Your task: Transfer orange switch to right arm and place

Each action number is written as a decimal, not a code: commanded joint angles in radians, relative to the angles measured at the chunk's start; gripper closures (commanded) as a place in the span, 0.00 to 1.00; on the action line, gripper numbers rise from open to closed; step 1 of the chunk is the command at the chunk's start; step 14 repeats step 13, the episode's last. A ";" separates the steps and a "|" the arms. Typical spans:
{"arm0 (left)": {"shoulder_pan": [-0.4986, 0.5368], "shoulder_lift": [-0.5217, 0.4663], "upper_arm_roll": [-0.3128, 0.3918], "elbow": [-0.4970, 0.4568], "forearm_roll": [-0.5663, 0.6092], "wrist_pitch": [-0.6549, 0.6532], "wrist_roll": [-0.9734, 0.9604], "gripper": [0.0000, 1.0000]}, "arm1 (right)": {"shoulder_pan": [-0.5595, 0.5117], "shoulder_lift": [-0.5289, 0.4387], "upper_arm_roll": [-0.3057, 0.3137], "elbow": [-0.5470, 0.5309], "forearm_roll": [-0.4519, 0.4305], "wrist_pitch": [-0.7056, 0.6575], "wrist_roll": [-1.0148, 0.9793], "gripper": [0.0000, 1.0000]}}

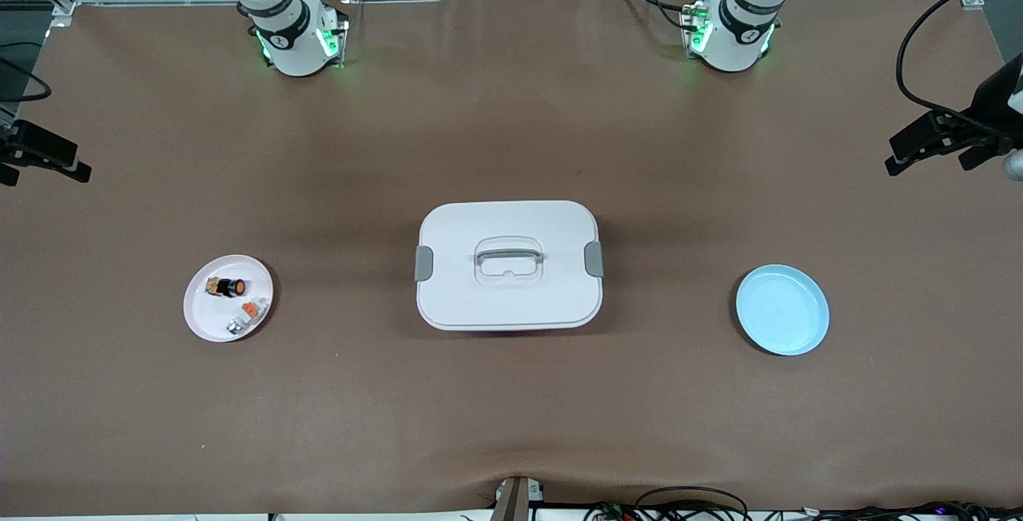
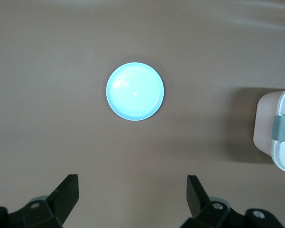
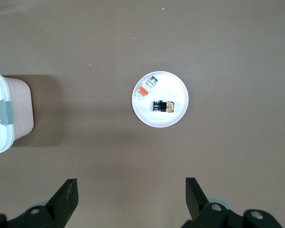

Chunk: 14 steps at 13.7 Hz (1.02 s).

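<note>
The orange switch [image 1: 228,287], a stubby black cylinder with a round orange face, lies on its side on a small white plate [image 1: 204,315] toward the right arm's end of the table. It also shows in the right wrist view [image 3: 163,106], on the same plate [image 3: 156,121]. My right gripper [image 3: 131,186] is open and empty, high over bare table beside that plate. My left gripper [image 2: 132,185] is open and empty, high over bare table beside a light blue plate [image 2: 135,91]. Both grippers show at the side edges of the front view.
A grey-white piece with an orange tab [image 1: 253,309] and a small silver piece [image 1: 235,326] share the white plate. A white lidded box with grey latches [image 1: 511,217] stands mid-table. The empty light blue plate [image 1: 782,309] lies toward the left arm's end.
</note>
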 commanded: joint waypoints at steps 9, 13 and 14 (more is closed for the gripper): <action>0.013 -0.002 -0.007 0.011 -0.005 -0.054 0.037 0.00 | 0.005 -0.005 -0.008 -0.004 -0.033 -0.001 -0.015 0.00; 0.011 -0.002 -0.005 0.010 -0.008 -0.054 0.064 0.00 | 0.003 -0.005 -0.006 -0.006 -0.030 -0.015 0.157 0.00; 0.011 -0.002 -0.005 0.010 -0.008 -0.054 0.064 0.00 | 0.003 -0.005 -0.006 -0.006 -0.030 -0.015 0.157 0.00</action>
